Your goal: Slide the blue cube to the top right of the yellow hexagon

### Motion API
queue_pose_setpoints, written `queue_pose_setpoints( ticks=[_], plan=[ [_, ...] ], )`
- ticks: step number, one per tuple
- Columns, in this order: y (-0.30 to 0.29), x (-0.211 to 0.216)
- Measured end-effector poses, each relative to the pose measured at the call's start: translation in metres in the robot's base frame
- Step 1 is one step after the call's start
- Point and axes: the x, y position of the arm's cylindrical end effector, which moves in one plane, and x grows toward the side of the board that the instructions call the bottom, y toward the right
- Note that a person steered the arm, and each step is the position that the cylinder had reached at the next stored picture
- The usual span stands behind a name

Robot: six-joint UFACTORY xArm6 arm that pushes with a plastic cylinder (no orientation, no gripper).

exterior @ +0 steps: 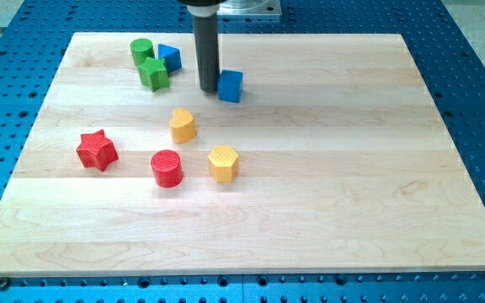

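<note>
camera view: my tip (209,88) rests touching the left side of the blue cube (231,86), near the board's (327,210) top. the yellow hexagon (223,163) lies well below it, beside a red cylinder (167,168).

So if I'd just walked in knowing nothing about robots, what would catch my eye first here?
Probably the dark rod coming down from the view's top, my tip resting just left of the blue cube. Next, the bright blocks scattered on the pale wooden board: a yellow hexagon near the middle, a red cylinder and red star to its left, and green blocks clustered at the upper left.
</note>
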Motion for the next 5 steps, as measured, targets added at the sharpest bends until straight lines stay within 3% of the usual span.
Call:
queue_pose_setpoints(
  ticks=[2, 3, 5],
  plan=[
    [0.109, -0.065],
    [0.115, -0.031],
    [0.08, -0.002]
  ],
)
